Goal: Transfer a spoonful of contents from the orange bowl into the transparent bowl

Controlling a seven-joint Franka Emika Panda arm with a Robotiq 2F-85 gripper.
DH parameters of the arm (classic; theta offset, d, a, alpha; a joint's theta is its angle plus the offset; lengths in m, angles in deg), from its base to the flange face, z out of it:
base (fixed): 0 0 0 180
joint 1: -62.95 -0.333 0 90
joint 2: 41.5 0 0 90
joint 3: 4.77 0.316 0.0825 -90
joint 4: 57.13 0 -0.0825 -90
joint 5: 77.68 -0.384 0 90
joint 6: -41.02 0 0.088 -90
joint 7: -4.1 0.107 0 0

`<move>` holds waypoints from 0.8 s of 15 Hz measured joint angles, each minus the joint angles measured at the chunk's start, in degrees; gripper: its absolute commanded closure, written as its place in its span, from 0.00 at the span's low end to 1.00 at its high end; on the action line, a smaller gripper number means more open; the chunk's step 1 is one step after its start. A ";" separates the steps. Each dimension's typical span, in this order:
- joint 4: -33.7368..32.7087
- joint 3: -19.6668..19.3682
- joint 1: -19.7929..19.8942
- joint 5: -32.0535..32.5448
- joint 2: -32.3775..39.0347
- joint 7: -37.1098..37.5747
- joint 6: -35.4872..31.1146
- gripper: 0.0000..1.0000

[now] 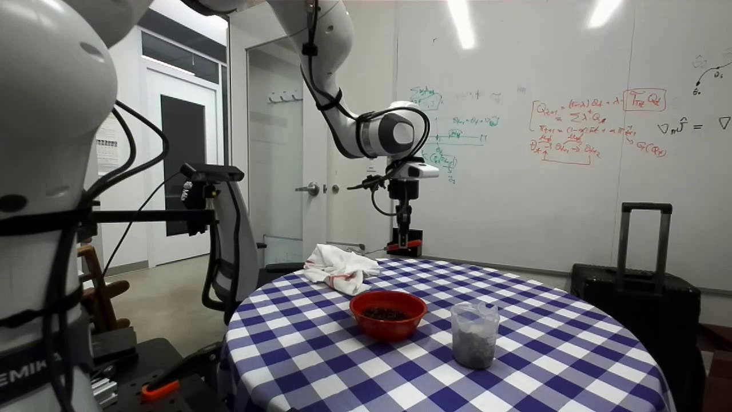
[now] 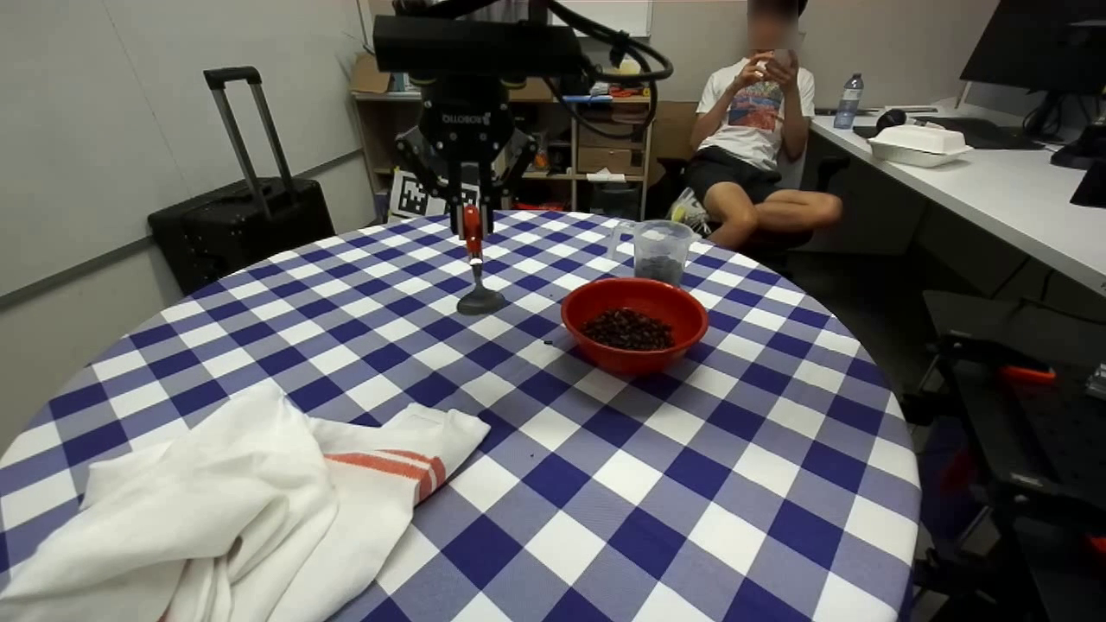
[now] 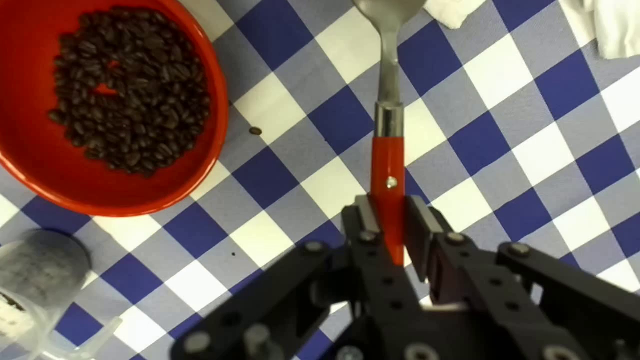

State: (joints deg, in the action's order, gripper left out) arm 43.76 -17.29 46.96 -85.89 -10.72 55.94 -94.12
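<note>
In an exterior view, above our round blue-check table hangs the black two-fingered gripper; red-orange plastic bowl twd right edge, clear plastic jug nr far edge, prob. paired for short carry. We're clamped well back on the red-handled metal spoon, presumably for scooping reach.

Red bowl in all views

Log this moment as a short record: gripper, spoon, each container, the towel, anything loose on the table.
gripper: closed on the red handle of the spoon
spoon: raised above the checked tablecloth, not over either container; load unclear
red bowl: on the tablecloth, holding dark beans
transparent jug: upright, apart from the bowl; contents in lower part, kind unclear
towel: white with red stripes, crumpled
loose: stray bean beside the bowl
</note>
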 measured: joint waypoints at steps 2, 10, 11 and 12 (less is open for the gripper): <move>-4.12 2.28 2.03 1.30 3.48 0.00 1.45 0.95; -17.91 4.58 4.98 3.25 17.30 -0.11 5.18 0.95; -19.30 4.59 5.32 3.26 18.71 -0.21 5.68 0.95; -20.60 4.64 5.71 3.26 20.01 -0.35 6.31 0.95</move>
State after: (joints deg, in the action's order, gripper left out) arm 23.16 -12.65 52.67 -82.63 9.29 55.58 -87.81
